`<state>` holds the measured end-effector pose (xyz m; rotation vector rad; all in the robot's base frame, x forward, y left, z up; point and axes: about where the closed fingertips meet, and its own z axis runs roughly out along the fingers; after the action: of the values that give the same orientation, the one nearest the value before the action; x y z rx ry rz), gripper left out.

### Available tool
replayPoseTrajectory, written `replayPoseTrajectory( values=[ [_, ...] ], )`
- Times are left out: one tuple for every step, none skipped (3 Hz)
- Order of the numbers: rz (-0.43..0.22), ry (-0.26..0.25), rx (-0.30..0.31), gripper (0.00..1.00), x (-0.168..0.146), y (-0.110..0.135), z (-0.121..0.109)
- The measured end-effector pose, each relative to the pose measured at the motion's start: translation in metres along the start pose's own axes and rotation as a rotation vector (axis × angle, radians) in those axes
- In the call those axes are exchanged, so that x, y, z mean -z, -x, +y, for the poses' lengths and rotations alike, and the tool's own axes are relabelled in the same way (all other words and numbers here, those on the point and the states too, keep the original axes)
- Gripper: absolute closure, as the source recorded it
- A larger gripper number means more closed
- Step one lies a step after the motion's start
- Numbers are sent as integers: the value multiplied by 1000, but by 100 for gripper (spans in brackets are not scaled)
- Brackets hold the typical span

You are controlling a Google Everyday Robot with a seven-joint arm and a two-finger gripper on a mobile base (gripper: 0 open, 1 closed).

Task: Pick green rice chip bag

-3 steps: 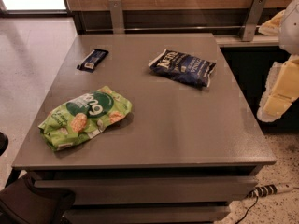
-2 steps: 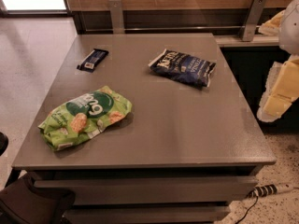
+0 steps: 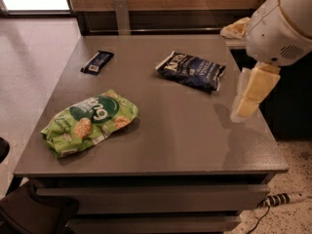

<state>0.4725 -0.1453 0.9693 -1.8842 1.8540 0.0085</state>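
The green rice chip bag (image 3: 90, 122) lies flat on the front left part of the grey table (image 3: 185, 135). It is light green and crinkly, with a dark green round logo and pictured tan rice cakes. My gripper (image 3: 246, 106) hangs from the white arm (image 3: 282, 23) at the right edge of the table. It is far to the right of the bag, above the tabletop, and holds nothing.
A dark navy blue chip bag (image 3: 191, 70) lies at the back middle right. A small dark blue bar wrapper (image 3: 97, 62) lies at the back left. A wood-panelled wall runs behind the table. A power strip (image 3: 280, 199) lies on the floor at the lower right.
The white arm and gripper have come further into view from the right, now over the table's right edge. The bags and the wrapper have not moved on the table.
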Motion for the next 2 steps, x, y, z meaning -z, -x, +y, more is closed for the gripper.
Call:
replayPoseTrajectory(
  values=[
    [-95, 34, 174, 0, -46, 52, -8],
    [-149, 56, 306, 0, -82, 101, -4]
  ],
)
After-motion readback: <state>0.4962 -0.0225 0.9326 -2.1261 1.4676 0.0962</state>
